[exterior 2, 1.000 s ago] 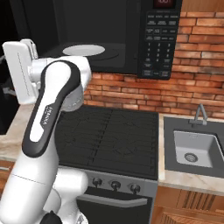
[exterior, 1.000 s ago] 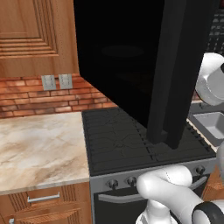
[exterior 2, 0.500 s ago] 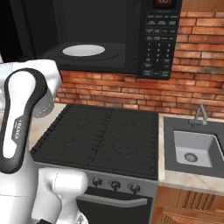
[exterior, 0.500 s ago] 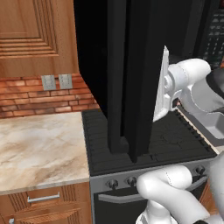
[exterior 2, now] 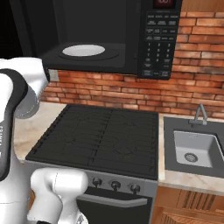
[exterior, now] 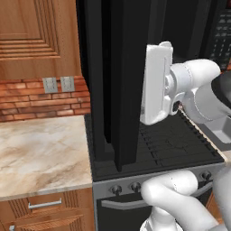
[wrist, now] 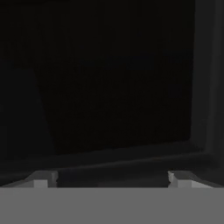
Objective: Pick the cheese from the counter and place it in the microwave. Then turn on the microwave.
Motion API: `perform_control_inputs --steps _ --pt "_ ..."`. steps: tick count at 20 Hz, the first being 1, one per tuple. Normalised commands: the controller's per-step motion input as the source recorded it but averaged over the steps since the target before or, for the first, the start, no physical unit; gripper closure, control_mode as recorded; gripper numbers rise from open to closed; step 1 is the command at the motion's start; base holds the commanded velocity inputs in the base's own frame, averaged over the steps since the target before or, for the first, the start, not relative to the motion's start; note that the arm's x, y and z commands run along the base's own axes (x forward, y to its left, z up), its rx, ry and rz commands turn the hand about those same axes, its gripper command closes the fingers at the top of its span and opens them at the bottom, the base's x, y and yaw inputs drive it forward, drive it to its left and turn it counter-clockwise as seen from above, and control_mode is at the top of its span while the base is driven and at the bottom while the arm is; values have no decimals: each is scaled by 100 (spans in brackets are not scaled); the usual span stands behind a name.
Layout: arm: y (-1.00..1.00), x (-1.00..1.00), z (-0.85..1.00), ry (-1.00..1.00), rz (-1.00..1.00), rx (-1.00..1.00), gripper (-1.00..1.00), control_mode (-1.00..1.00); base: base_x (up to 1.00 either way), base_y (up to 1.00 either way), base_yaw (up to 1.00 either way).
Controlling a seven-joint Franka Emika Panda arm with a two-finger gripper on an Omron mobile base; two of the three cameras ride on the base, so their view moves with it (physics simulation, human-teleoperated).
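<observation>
Gripper (wrist: 111,178) jaws held wide apart, nothing clamped; dark microwave door (exterior: 118,81) faced just ahead of them. Cheese cannot be located. Cheese judged light, firm, slightly slick; flat wedge sides best pinched gently.

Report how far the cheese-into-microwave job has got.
Done: the microwave stands open, its white plate bare. In hand: the empty, open tool faces the dark microwave door close up. Left: cheese not inside yet, door unshut, button panel unpressed.
</observation>
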Motion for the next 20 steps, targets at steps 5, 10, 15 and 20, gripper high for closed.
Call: perform_control_inputs --steps 5,10,15,20 --pt "-83 58 37 -8 -24 -6 -100 -100 0 0 0" --pt "-100 58 27 -4 -21 -9 -100 -100 0 0 0" --pt "-93 34 -1 -8 -14 -13 -100 -100 0 0 0" --pt "-68 4 -36 -16 -10 -23 -100 -100 0 0 0"
